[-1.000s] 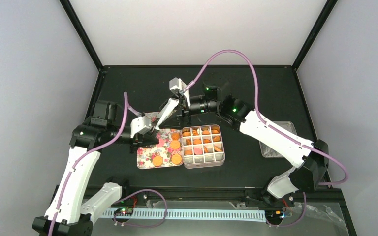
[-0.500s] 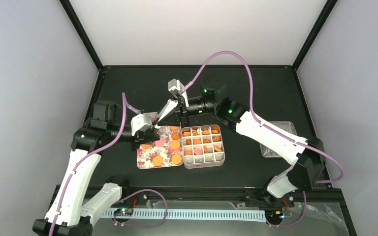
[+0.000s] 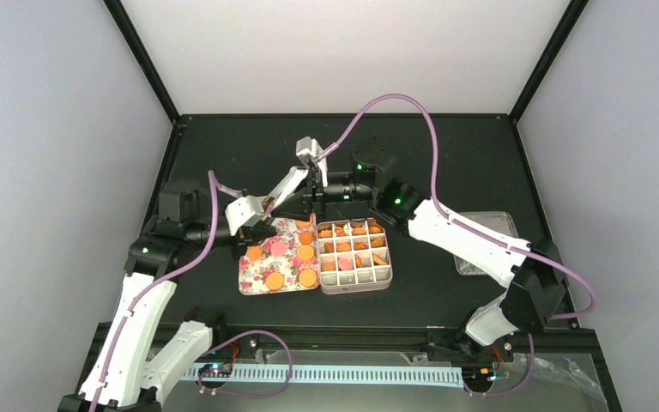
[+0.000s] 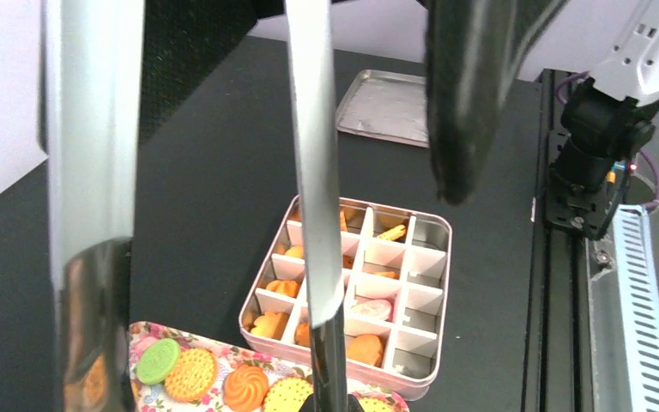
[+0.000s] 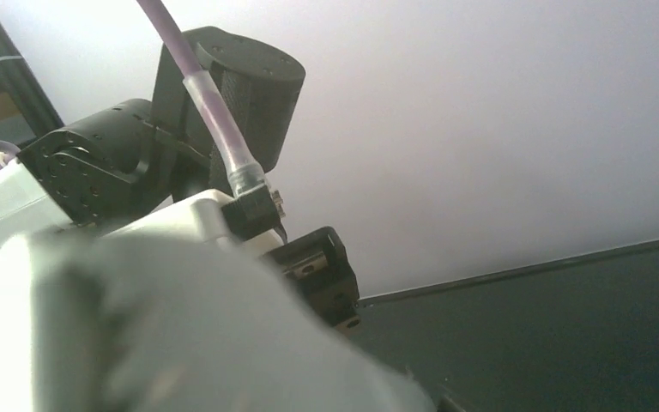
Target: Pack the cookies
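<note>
Left gripper clenched, apparently on the metal tongs, whose arms hang over the floral tray. Right gripper sits close to the tongs' far end; whether it is released or gripping cannot be told. Cookies lie partly loose on the tray, partly in the divided tin beside it on the tabletop. Step in hand, by judgement: readying the tongs. The next move calls for bracketing one tray cookie with the tips. No legible writing.

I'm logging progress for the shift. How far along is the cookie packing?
Done: many compartments of the tin hold cookies. In hand: the left gripper grips the metal tongs. Left: several cookies sit on the flower tray, and a few compartments are empty.
</note>
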Controlling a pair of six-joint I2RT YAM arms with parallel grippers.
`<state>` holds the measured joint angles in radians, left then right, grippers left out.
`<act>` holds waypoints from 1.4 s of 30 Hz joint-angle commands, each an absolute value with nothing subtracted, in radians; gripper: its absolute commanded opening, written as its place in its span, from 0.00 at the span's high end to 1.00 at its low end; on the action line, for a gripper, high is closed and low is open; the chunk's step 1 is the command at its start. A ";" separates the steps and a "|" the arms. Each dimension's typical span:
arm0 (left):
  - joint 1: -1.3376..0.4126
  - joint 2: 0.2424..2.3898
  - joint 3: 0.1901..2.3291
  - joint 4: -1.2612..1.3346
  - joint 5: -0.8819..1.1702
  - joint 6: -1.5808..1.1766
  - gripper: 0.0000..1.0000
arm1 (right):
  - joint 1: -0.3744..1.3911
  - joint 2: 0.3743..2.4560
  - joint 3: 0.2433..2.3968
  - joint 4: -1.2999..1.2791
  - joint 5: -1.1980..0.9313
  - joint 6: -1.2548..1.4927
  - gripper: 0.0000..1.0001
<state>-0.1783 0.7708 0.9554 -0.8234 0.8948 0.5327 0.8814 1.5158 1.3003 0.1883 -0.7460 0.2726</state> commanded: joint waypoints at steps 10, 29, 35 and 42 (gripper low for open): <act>-0.175 0.747 0.970 -0.757 0.927 0.461 0.98 | 0.889 1.529 1.191 0.502 -0.746 0.404 0.33; -0.176 0.757 0.993 -0.824 1.022 0.471 0.97 | 0.895 1.565 1.253 0.457 -0.888 0.356 0.54; -0.175 0.759 0.993 -0.824 0.995 0.479 0.97 | 0.913 1.567 1.273 0.404 -0.885 0.301 0.60; -0.175 0.757 0.988 -0.817 0.916 0.496 0.97 | 0.929 1.564 1.292 0.306 -0.824 0.218 0.63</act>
